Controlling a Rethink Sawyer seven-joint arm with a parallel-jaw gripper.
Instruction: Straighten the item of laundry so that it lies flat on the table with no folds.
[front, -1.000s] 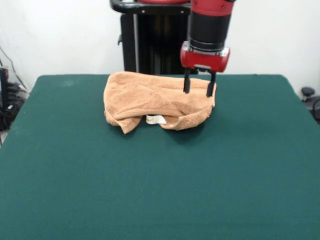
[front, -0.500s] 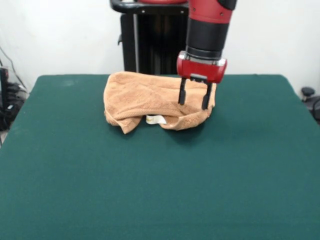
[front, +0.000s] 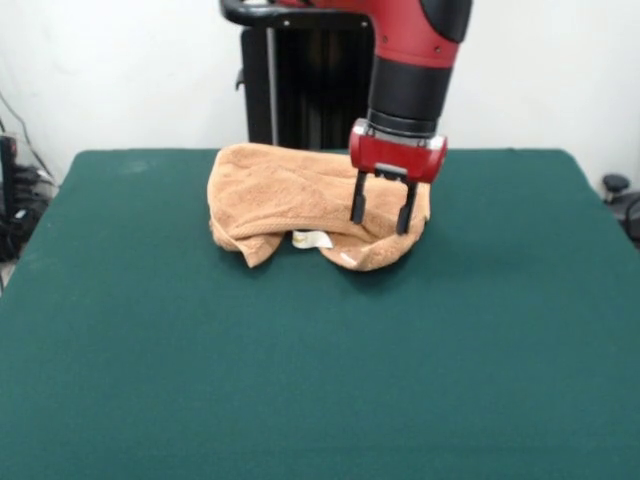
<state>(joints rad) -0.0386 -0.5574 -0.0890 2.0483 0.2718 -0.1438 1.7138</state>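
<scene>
On the green surface (front: 320, 380), the spread claw (front: 380, 213) has dropped lower onto the crumpled towel (front: 280, 195), poised to grip its edge.

The tool (front: 381, 212) has come down and shifted slightly toward the picture's left and the near side over the last second: its fingers, earlier at the towel's (front: 290, 200) far right corner, now stand spread apart low against the towel's right front part. The towel's front right edge has changed shape, bulging forward with a pale patch showing.
</scene>
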